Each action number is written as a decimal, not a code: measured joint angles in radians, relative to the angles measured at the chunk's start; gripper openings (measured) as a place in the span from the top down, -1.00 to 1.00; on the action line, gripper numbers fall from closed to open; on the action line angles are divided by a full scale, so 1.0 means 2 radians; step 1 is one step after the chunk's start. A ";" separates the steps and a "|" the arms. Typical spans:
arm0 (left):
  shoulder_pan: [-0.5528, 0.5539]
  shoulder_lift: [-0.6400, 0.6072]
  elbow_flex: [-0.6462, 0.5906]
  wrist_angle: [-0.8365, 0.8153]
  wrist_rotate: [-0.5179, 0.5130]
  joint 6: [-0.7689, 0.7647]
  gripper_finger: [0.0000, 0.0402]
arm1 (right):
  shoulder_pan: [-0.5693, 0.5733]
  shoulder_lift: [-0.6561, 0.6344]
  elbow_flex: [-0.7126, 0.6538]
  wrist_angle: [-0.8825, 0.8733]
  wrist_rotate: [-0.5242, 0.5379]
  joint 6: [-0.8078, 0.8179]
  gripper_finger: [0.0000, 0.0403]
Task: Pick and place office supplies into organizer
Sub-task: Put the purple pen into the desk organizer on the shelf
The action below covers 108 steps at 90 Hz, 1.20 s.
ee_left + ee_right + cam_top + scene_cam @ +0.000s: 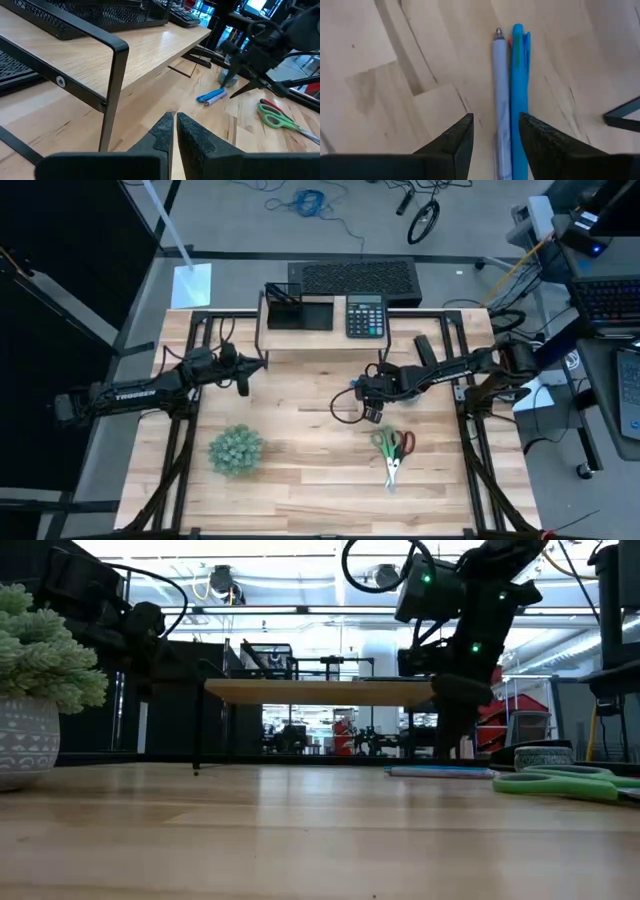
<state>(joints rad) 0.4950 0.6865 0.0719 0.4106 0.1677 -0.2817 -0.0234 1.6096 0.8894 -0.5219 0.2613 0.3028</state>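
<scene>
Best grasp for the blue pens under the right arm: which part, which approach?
Take the blue pens mid-barrel, coming straight down from above. They lie flat on the table, side by side and touching, so pinch across both barrels together. The right end effector is open, already straddling them; the left end effector waits by the riser shelf.

Low view: your right arm [470, 630] comes down from the top, its gripper end low over the table [300, 830] in front of the riser shelf [320, 691], fingers hard to make out. Blue pens [440, 772] lie flat just below it. Green scissors [565, 783] sit to the right of the pens, with a tape roll [541, 756] behind them. Plant [35, 680] in a patterned pot at far left. Left arm [100, 610] hangs dark behind the plant.
</scene>
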 joint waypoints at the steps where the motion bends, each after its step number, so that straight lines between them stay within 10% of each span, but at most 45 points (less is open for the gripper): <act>1: 0.000 0.000 0.000 0.000 0.000 0.000 0.95 | -0.001 0.000 -0.001 0.002 0.000 0.000 0.30; 108: 0.000 0.000 0.000 0.000 0.000 0.000 0.95 | -0.007 0.034 -0.043 0.070 -0.014 -0.019 0.36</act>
<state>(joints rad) 0.4950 0.6865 0.0719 0.4107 0.1677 -0.2817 -0.0372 1.6775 0.8028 -0.3813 0.2337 0.2653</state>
